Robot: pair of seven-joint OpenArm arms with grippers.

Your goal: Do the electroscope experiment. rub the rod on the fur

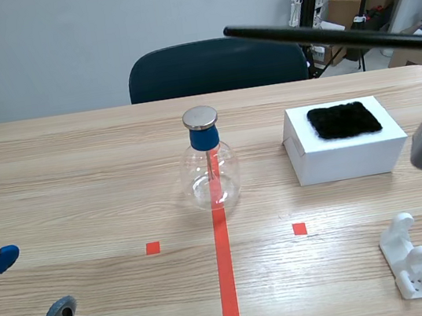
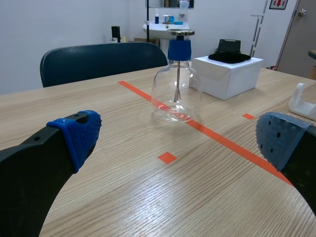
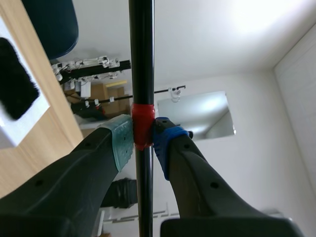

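A long black rod (image 1: 319, 33) with a red band (image 3: 142, 126) is pinched between the pads of my right gripper (image 3: 143, 134), which is shut on it and raised at the table's right side. The rod lies nearly level in the air, above and behind the black fur (image 1: 344, 120) on the white box (image 1: 346, 155). The fur (image 3: 17, 79) also shows beside the rod. The glass electroscope flask (image 1: 211, 172) with its blue stopper and metal disc stands mid-table on the red line. My left gripper (image 1: 26, 290) rests open low at the near left, the flask (image 2: 176, 88) well ahead of it.
A white plastic rod stand (image 1: 411, 257) lies near the front right. A dark blue chair (image 1: 215, 67) stands behind the table's far edge. Boxes and stands crowd the back right corner of the room.
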